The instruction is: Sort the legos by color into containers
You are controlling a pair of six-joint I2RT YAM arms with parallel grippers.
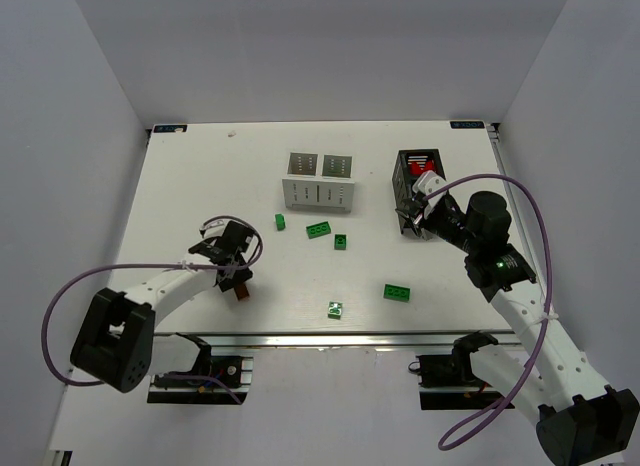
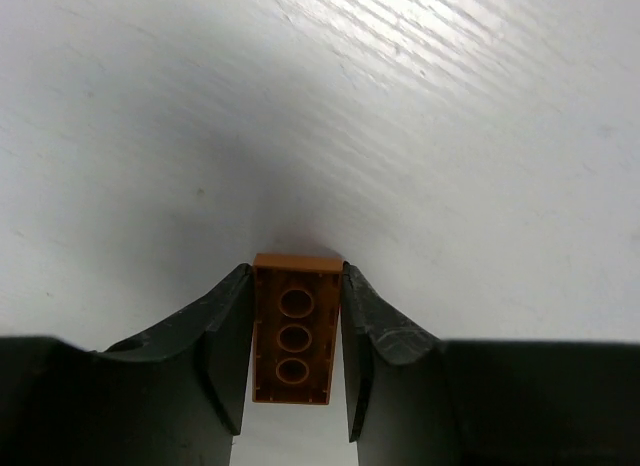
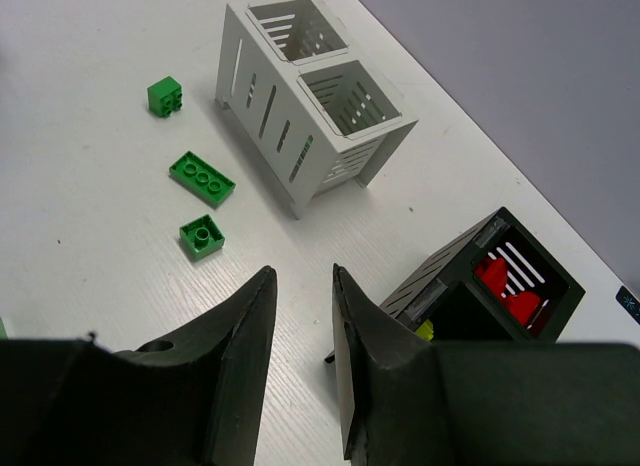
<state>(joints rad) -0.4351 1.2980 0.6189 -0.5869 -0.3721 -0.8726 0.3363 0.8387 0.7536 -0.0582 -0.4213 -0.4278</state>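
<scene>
L gripper [image 2: 295,273] clamps brown brick [image 2: 294,331]; open table [image 1: 200,176] around, near edge close. R gripper [image 3: 303,276] narrow, empty, by black box [image 3: 452,273] w/ red bricks [image 3: 505,286]; white box [image 3: 270,126], green bricks [image 3: 202,177] beyond.

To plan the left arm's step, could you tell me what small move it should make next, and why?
Probably lift straight up a little. The left gripper has its jaws closed on both long sides of the brownish brick, low over the table, so raising it clears the surface before any carry toward the black box, where red pieces already lie.
</scene>
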